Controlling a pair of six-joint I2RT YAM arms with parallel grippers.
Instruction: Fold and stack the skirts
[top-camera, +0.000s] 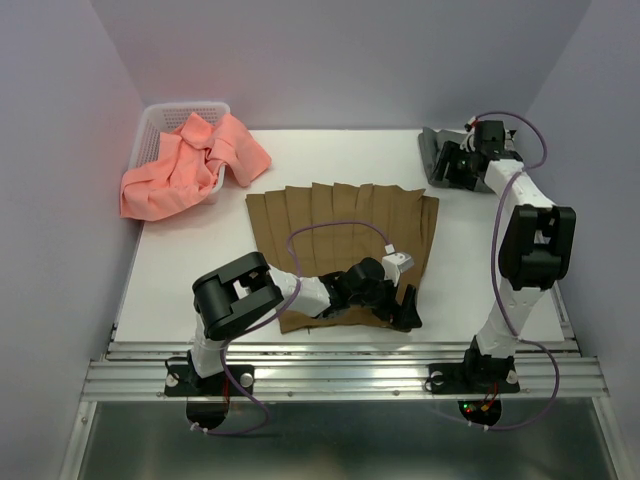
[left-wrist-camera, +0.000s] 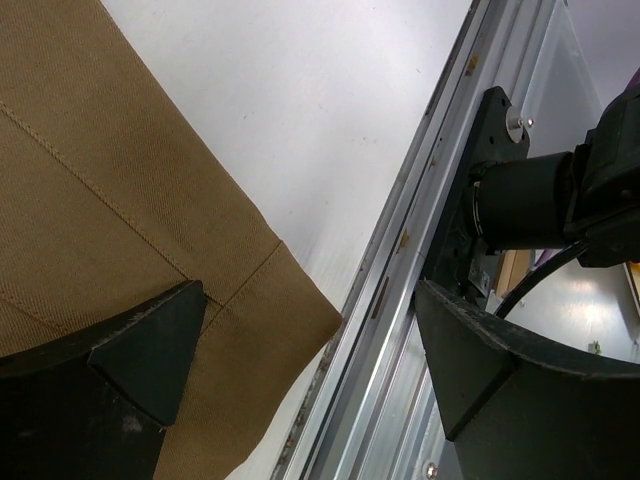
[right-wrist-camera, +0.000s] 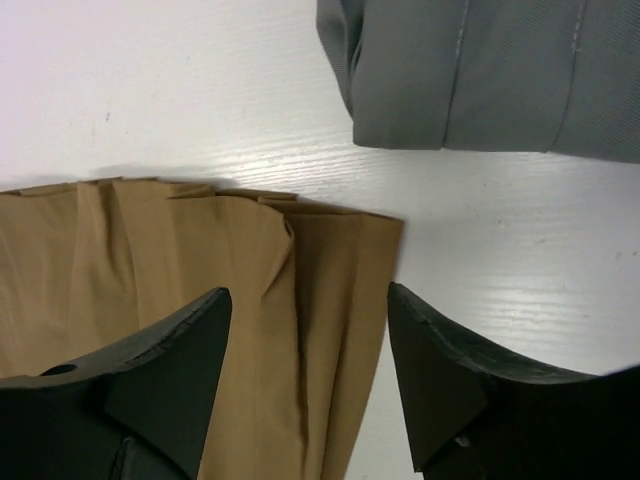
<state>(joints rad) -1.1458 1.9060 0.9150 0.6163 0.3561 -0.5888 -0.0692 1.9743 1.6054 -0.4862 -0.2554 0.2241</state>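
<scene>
Step in hand: folding the tan-brown skirt (top-camera: 345, 235), which lies spread flat mid-table with its pleats fanned; by my reading both arms are placed at its corners to take hold.
Left gripper (left-wrist-camera: 305, 365): at the skirt's near-right corner, jaws spread wide and holding nothing; one finger lies over the cloth, the other is off it above the rail (left-wrist-camera: 400, 290) at the table's near edge.
Right gripper (right-wrist-camera: 310, 375): at the skirt's far-right corner, jaws parted and empty (nothing between them but the cloth below), the corner lying just under the gap.
Next move: probably each gripper must drop and close on its corner, pinching only the cloth.
Grey skirt (right-wrist-camera: 490, 75): folded, just beyond the tan-brown skirt's far-right corner, apart from it.
Salmon-pink skirt (top-camera: 190, 165): heaped beyond the tan-brown skirt's far-left corner, spilling over the white basket (top-camera: 165, 115).
</scene>
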